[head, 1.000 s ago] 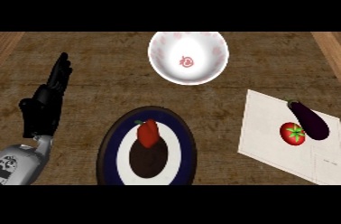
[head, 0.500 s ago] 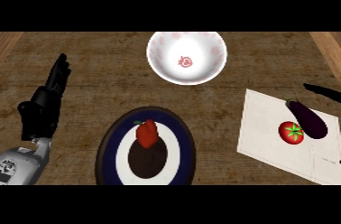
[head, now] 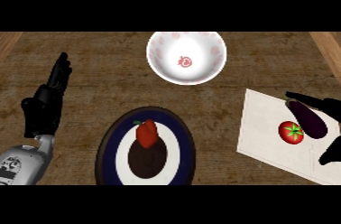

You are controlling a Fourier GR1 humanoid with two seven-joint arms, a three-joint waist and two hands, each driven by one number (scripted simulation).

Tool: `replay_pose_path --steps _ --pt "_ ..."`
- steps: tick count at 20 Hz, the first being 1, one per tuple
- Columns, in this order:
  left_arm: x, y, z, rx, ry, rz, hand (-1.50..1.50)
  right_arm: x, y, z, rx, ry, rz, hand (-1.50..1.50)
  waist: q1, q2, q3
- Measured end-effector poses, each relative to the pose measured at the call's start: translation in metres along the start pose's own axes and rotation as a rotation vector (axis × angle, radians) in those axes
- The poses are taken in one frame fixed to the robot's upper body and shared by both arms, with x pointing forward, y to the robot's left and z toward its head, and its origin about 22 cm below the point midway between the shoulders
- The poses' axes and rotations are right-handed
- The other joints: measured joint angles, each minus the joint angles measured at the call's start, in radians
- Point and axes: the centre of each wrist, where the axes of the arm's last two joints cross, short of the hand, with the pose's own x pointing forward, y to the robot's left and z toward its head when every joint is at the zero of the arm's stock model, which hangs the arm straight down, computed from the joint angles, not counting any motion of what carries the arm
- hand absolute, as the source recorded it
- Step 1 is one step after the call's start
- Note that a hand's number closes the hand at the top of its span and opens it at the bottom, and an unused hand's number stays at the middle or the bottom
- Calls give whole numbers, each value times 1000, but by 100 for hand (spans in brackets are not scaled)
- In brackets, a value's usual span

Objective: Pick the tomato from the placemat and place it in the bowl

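Observation:
A red tomato (head: 292, 131) with a green stalk lies on the white placemat (head: 266, 128) at the right. Beside it, touching or nearly so, lies a dark purple eggplant (head: 306, 118). The white bowl (head: 186, 56) with a red mark inside stands at the back centre, holding nothing else. My right hand (head: 326, 105) comes in from the right edge, fingers straight above the eggplant and thumb lower down, spread around the eggplant without touching the tomato. My left hand (head: 47, 105) rests open at the left, fingers up.
A dark blue plate (head: 110, 146) with a white ring stands at the front centre, carrying a red pepper (head: 146, 132). The counter is dark wood, with a lighter strip at the far right corner.
My right hand has come in from the right edge and now reaches further over the placemat, around the eggplant. The left hand and all objects stayed put.

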Motion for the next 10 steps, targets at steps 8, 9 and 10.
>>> replay_pose_path --steps 8,9,10 --pt "-9 7 -3 -2 -4 -11 0 -7 23 -26 12 6 -5 -150 0 0 0" --pt "-10 7 -5 -1 -3 -13 0 -9 26 -28 13 4 -1 -150 -1 -1 -1" --pt "-6 7 -4 -2 -3 -10 0 -12 30 -31 13 3 3 -150 0 -2 -3"
